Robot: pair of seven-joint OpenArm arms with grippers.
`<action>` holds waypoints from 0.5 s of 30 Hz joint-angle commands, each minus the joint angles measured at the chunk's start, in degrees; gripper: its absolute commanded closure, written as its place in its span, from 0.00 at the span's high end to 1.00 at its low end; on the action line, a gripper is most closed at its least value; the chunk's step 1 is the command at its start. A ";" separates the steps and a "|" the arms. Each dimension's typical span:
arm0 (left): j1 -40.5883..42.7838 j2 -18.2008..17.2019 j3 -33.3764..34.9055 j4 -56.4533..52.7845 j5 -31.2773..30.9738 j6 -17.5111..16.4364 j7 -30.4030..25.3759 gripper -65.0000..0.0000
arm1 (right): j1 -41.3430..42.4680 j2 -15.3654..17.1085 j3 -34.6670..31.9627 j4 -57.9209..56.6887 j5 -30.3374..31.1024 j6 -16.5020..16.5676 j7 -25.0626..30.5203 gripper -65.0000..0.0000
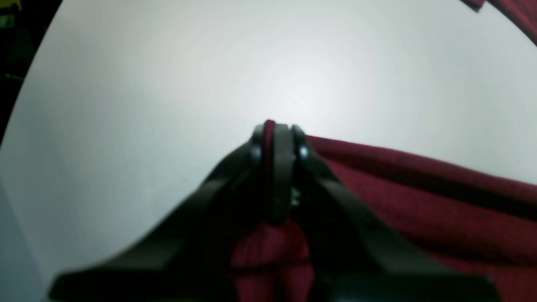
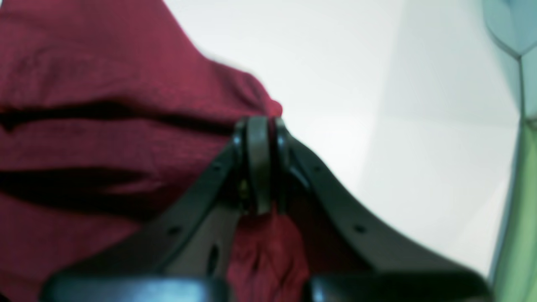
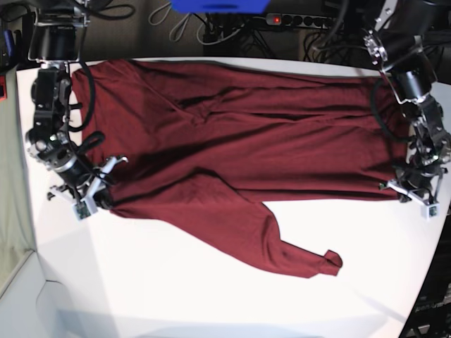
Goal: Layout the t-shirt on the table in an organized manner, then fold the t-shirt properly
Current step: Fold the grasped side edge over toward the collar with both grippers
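Shirt on table, spanning between left pincer and right pincer, each closed on its edge; base view alone shows the flap beyond both.

Room edges only, mixed light, most of the background out of frame.
Left wrist view: dark area at upper left, with a small yellow-green patch and a thin greenish line in it; couldn't tell what they were. Right wrist view: pale blue-green surface at upper right, blurred green strip ran down below it. Base view: greenish strip at left edge, dark corner at lower right. Light looked cool and dim in left wrist view, brighter in right wrist view.
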 commanded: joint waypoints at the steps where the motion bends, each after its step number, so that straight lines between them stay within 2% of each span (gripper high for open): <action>1: -1.58 -0.85 -0.29 2.09 -0.55 0.10 -0.68 0.00 | 0.04 0.76 1.02 1.87 0.69 0.02 1.71 0.00; 13: -1.58 -1.38 -0.21 3.94 -0.55 0.01 8.99 0.00 | -1.72 -0.04 1.55 2.57 0.69 0.02 1.44 0.00; 15: -1.58 -1.47 -0.21 4.03 -0.55 -1.22 9.78 0.00 | -1.72 0.14 1.55 2.57 0.69 0.02 1.44 0.00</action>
